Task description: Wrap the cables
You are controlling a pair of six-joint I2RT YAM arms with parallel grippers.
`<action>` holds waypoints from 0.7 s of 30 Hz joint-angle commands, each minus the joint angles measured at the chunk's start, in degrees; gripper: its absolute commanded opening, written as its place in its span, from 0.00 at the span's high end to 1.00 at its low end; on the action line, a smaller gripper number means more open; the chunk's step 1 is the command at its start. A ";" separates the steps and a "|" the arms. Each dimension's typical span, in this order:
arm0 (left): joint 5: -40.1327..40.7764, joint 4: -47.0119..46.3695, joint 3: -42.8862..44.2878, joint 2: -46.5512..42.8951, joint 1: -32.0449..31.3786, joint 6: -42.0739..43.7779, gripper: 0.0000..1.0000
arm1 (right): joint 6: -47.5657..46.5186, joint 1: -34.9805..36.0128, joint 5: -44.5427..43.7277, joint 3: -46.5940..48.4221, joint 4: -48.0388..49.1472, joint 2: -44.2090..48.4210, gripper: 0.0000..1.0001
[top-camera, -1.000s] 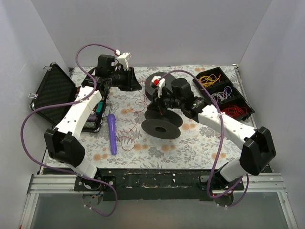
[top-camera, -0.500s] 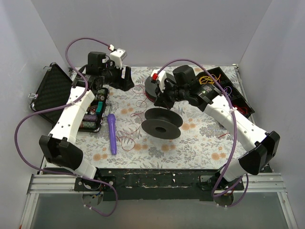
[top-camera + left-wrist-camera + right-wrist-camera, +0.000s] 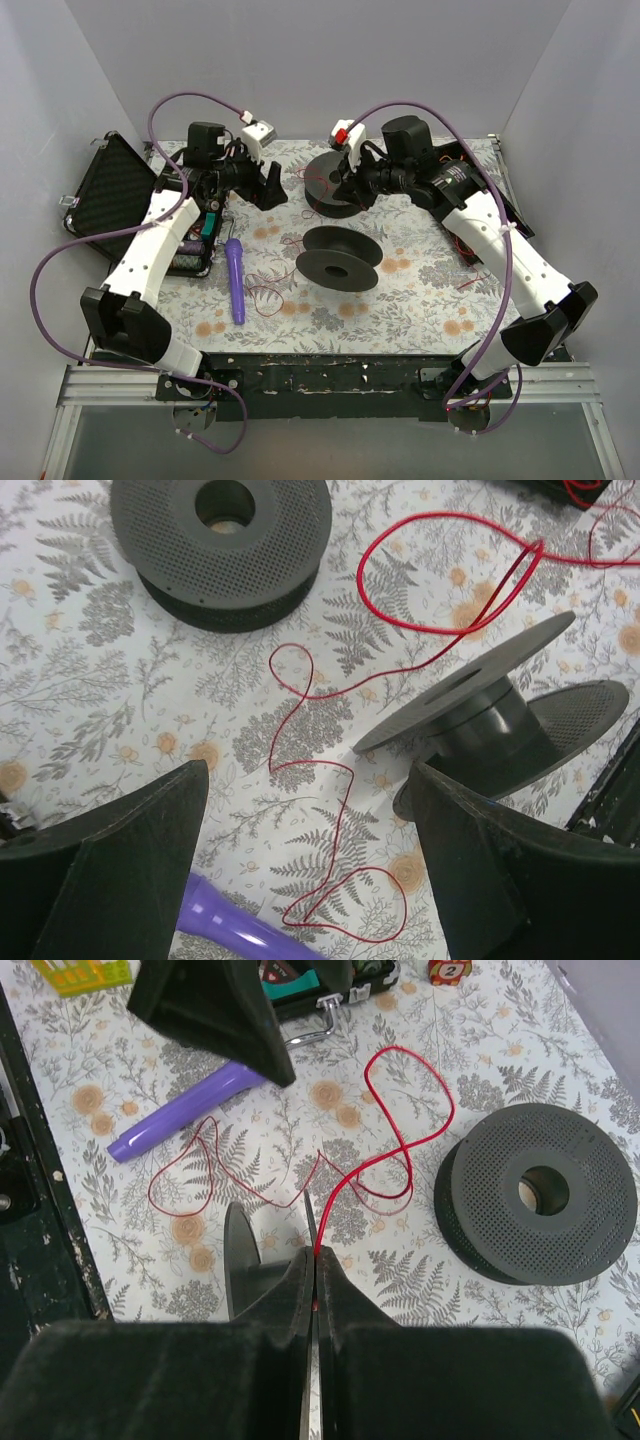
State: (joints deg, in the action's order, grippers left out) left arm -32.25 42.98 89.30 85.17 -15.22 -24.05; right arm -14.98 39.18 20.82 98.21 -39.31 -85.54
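The thin red wire lies in loose loops on the floral mat, left of a dark grey spool that rests on its side. A second spool lies flat behind it. My right gripper is above the mat near the flat spool, shut on one end of the wire, which runs out from its tip. The tilted spool is just under it. My left gripper is open and empty above the wire loops, to the left of both spools.
A purple-handled hook tool lies at the left by the loops. An open black case and a tray of thread spools stand at the left. A black bin with yellow, purple-white and red wire bundles stands at the back right.
My right gripper has lifted from the middle spool and moved back toward the rear spool, still pinching the wire. My left gripper shifted slightly and now points at a slant toward the mat.
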 commanded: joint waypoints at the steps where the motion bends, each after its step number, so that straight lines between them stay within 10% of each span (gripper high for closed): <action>1: -6.40 -4.82 -5.52 -2.11 -0.07 3.05 0.19 | 2.41 -0.85 1.50 3.56 3.53 0.99 0.99; 9: -21.97 -23.44 -14.58 -1.50 -1.03 0.25 0.10 | 5.13 -2.26 4.05 4.18 6.96 0.90 0.99; 21: -16.28 -39.28 -16.78 3.34 -8.42 -10.91 0.23 | 8.74 -3.93 7.92 4.09 10.39 0.20 0.99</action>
State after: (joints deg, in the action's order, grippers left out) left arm -50.87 11.25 74.19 87.33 -22.04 -30.00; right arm -8.03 35.68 26.55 99.77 -32.16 -85.54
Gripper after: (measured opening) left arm 0.842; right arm 0.028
